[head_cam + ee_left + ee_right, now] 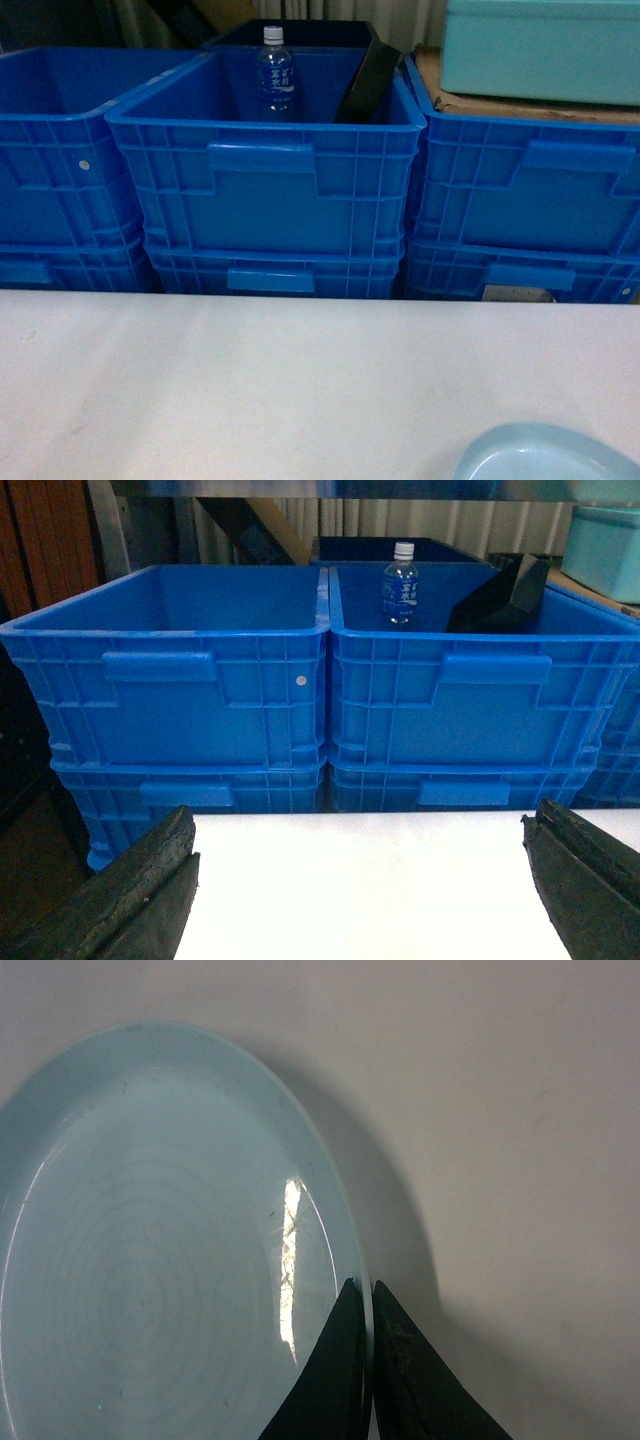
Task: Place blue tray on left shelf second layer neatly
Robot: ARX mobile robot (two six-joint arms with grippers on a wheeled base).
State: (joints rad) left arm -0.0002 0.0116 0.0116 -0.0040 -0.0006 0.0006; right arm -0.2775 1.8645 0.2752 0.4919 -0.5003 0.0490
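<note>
The blue tray (150, 1260), a pale sky-blue round dish, fills the left of the right wrist view, and its rim pokes into the bottom right of the head view (545, 455). My right gripper (367, 1285) is shut on the tray's right rim, one finger inside the dish and one outside. My left gripper (360, 830) stands open over the white table (360, 880), with nothing between its fingers. The left shelf second layer is out of view.
Stacked royal-blue crates (270, 190) line the table's far edge. One crate holds a water bottle (275, 75) and a black object (365, 85). A teal tub (540, 50) sits on cardboard at the back right.
</note>
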